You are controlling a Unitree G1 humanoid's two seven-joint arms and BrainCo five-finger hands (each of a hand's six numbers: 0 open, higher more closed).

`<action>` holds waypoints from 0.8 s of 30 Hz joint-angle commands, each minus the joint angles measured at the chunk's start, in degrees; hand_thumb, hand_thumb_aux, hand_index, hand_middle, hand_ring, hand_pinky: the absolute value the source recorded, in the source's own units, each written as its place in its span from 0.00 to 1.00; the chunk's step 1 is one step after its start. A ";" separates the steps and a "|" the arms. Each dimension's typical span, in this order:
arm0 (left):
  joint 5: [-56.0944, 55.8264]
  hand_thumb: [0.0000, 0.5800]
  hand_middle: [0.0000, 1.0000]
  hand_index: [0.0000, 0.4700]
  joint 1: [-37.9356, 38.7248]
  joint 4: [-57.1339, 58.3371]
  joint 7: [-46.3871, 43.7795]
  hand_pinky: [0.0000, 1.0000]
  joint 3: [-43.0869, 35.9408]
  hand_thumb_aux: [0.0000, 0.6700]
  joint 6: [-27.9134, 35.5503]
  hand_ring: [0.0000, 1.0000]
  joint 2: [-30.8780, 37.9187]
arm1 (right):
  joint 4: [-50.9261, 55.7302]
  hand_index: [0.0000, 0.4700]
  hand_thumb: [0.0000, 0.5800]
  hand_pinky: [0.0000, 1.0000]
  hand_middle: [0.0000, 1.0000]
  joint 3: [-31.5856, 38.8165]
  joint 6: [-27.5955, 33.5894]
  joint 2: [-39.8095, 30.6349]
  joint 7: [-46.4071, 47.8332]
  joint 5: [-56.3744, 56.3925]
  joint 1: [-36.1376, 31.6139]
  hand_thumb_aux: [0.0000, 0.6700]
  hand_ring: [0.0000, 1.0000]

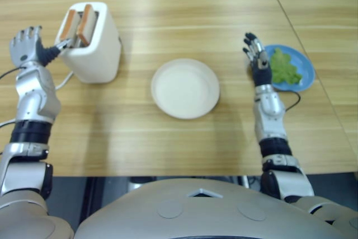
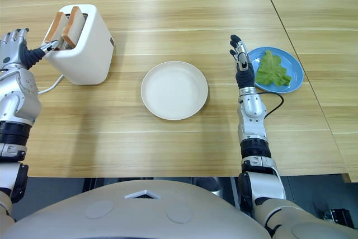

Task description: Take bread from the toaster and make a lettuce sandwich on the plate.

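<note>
A white toaster point(image 1: 95, 46) stands at the left of the wooden table with two slices of bread point(image 1: 78, 23) sticking up from its slots. My left hand point(image 1: 27, 46) is just left of it, fingers spread open, one fingertip reaching toward the nearer slice. An empty white plate point(image 1: 185, 88) sits in the middle. At the right, a blue dish point(image 1: 299, 62) holds a green lettuce leaf point(image 1: 284, 68). My right hand point(image 1: 256, 54) is raised beside the dish's left rim, open, holding nothing.
The toaster's white cord point(image 1: 62, 79) trails left behind my left forearm. A seam between table panels point(image 1: 291, 26) runs diagonally at the right. The table's front edge point(image 1: 168, 173) lies close to my body.
</note>
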 commanded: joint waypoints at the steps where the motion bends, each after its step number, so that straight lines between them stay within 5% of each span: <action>1: 0.37 0.00 0.00 0.00 -0.87 1.71 0.43 0.00 -2.18 0.00 -0.40 0.00 -0.94 | -0.33 0.00 0.00 0.00 0.00 0.15 0.52 -0.55 0.32 -0.32 0.41 0.00 0.00; 10: -0.34 0.00 0.00 0.00 -2.78 5.03 2.03 0.00 -3.53 0.00 -1.41 0.00 -1.31 | -0.26 0.00 0.00 0.00 0.00 0.38 0.69 -0.47 0.19 -0.61 0.54 0.00 0.00; 11: -0.76 0.95 0.00 0.75 -2.94 5.03 2.62 0.00 -3.12 0.77 -1.65 0.00 -1.41 | -0.24 0.00 0.00 0.00 0.00 0.40 0.71 -0.44 0.19 -0.65 0.52 0.00 0.00; 12: -1.06 0.95 0.00 0.75 -3.04 5.02 3.05 0.00 -2.84 0.77 -1.84 0.00 -1.45 | -0.24 0.00 0.00 0.00 0.00 0.41 0.73 -0.41 0.19 -0.68 0.51 0.00 0.00; 13: -1.36 1.00 0.00 0.98 -3.01 4.39 3.75 0.00 -2.33 1.00 -1.95 0.00 -1.49 | -0.25 0.00 0.00 0.00 0.00 0.43 0.77 -0.40 0.20 -0.70 0.52 0.00 0.00; 15: -1.72 1.00 0.49 0.98 -2.82 2.61 5.81 0.49 -1.37 1.00 -2.53 0.49 -1.40 | -0.28 0.00 0.00 0.00 0.00 0.50 0.85 -0.38 0.24 -0.76 0.57 0.00 0.00; 16: -1.74 1.00 0.97 0.98 -2.74 1.66 6.93 0.97 -0.93 1.00 -2.84 0.97 -1.34 | -0.25 0.00 0.00 0.00 0.00 0.53 0.86 -0.37 0.25 -0.78 0.59 0.00 0.00; 24: -0.17 1.00 1.00 0.98 -2.13 -9.78 17.63 1.00 0.86 1.00 -8.48 1.00 -1.54 | 0.21 0.00 0.00 0.00 0.00 0.70 0.87 -0.35 0.32 -1.03 0.71 0.00 0.00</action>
